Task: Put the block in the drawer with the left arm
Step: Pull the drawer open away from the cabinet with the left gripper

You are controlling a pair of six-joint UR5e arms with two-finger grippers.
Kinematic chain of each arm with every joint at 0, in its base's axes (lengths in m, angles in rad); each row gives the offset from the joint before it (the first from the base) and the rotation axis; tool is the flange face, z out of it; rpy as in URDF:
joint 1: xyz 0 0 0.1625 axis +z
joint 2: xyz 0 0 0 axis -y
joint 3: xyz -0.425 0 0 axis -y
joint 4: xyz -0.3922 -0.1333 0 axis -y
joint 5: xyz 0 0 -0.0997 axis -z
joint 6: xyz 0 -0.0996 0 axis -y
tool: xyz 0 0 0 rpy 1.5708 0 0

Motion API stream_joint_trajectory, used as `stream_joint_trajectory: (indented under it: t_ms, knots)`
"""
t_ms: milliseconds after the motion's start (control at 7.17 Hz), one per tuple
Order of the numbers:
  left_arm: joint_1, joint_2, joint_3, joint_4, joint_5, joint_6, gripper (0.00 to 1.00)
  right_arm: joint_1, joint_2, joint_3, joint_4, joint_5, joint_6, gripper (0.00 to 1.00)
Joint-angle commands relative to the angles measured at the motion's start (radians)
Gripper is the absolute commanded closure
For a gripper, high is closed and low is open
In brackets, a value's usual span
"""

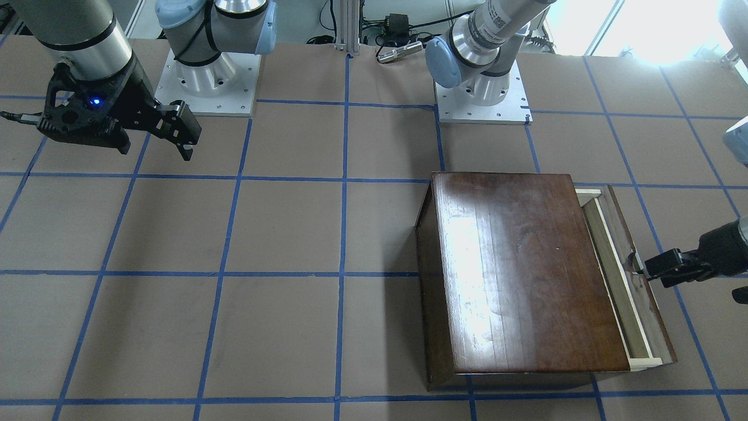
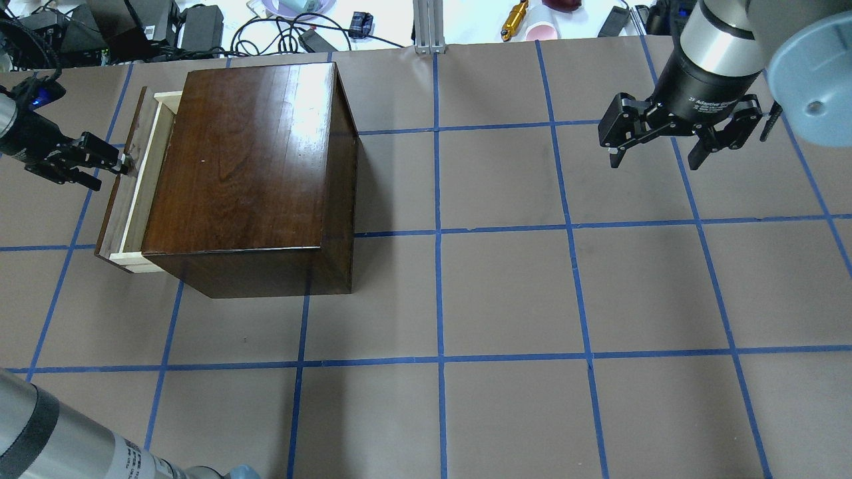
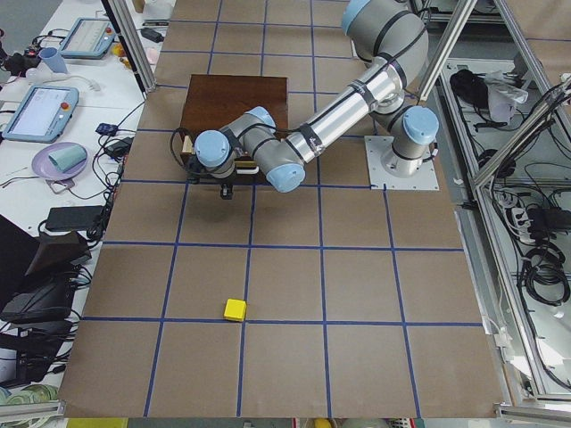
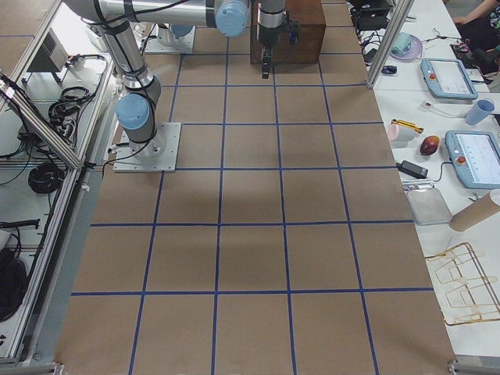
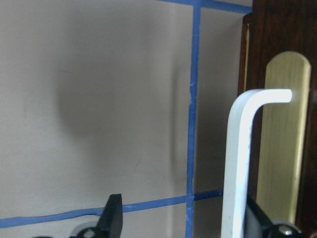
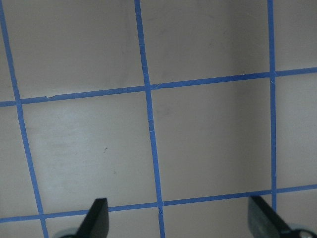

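The left gripper's black fingers are spread wide. The thin silvery bar handle stands between them, hugging the finger at 3 o'clock in the left wrist view, with a big gap on the other side. So it straddles the handle without pinching it. Behind the handle there's a rounded brass backplate on the dark brown front panel.

That panel fronts the shallow pale-wood drawer, which is only slid out a little. In the overhead view it pokes out of the 9 o'clock side of the glossy dark-brown wooden cabinet. The silver-grey left arm with pale blue joint caps reaches along past the cabinet to get there.

The small bright yellow cube isn't in the drawer. In the left side view it sits on the brown paper-covered table with the blue tape grid, at 6 o'clock from the cabinet and well apart from it, just beside a tape line.

The right gripper hangs over bare table at roughly 3 o'clock from the cabinet in the overhead view, well apart, with its fingers spread and nothing in them.
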Motion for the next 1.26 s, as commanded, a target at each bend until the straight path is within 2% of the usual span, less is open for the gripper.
stream_joint_trajectory:
  t_ms: [0, 140, 977, 1116]
  knots:
    - [0.003, -0.002, 0.018, 0.007, 0.006, 0.0, 0.18, 0.0, 0.0, 0.001, 0.0, 0.0, 0.0, 0.0]
    - [0.003, -0.002, 0.02, 0.007, 0.04, 0.0, 0.18, 0.0, 0.0, 0.0, 0.0, 0.0, 0.0, 0.0]
    - [0.027, -0.008, 0.023, 0.009, 0.046, 0.027, 0.18, 0.0, 0.0, 0.0, 0.0, 0.0, 0.0, 0.0]
    - [0.027, -0.002, 0.021, 0.009, 0.075, 0.027, 0.18, 0.0, 0.0, 0.0, 0.0, 0.0, 0.0, 0.0]
